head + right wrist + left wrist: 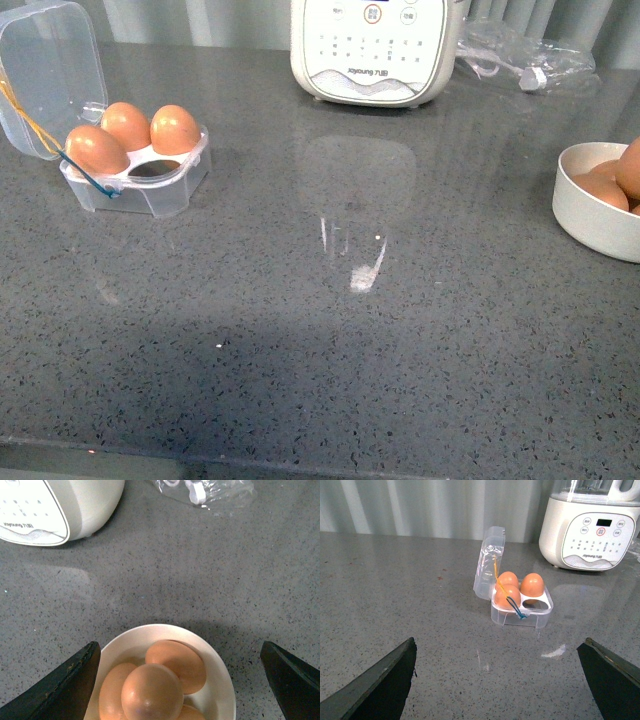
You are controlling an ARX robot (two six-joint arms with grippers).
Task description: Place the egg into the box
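The clear box (150, 195) stands at the far left of the grey counter with its hinged lid (45, 70) open. Three brown eggs fill three hollows; the hollow nearest the middle of the counter (155, 168) is empty. In the right wrist view the topmost egg (151, 692) lies on others in a white bowl (220, 670). My right gripper (178, 645) hangs open over that bowl, touching nothing. My left gripper (498, 640) is open above bare counter, some way short of the box (520, 620). Neither arm shows in the front view.
The bowl (590, 225) sits at the counter's right edge. A white kitchen appliance (375, 50) stands at the back centre, with a crumpled clear plastic bag (520, 60) to its right. The counter's front edge runs along the bottom of the front view.
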